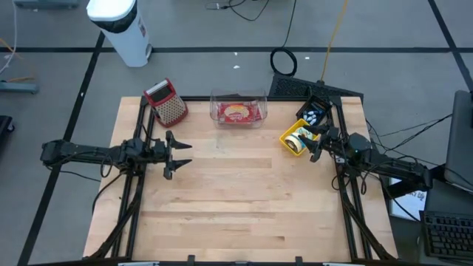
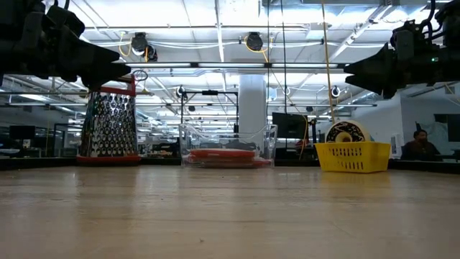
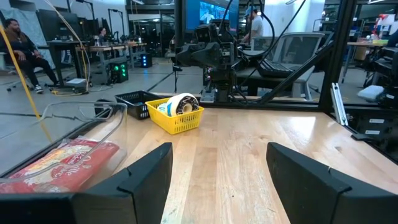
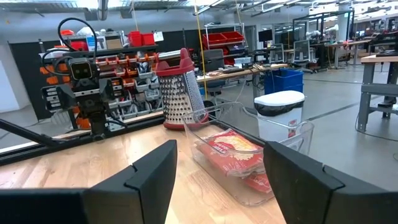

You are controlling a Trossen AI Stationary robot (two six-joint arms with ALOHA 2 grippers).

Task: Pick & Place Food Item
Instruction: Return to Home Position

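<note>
A clear plastic container stands at the table's far middle with a red food packet lying flat in it. To its right a yellow basket holds a round white and dark item. My left gripper hangs open above the table's left side and points level toward the right. My right gripper hangs open above the table's right side, by the yellow basket, well above it in the low view. Neither has anything between its fingers.
A metal box grater with a red top stands at the far left of the table. A black basket sits behind the yellow one. A white bin stands on the floor beyond the table. Bare wood fills the near half.
</note>
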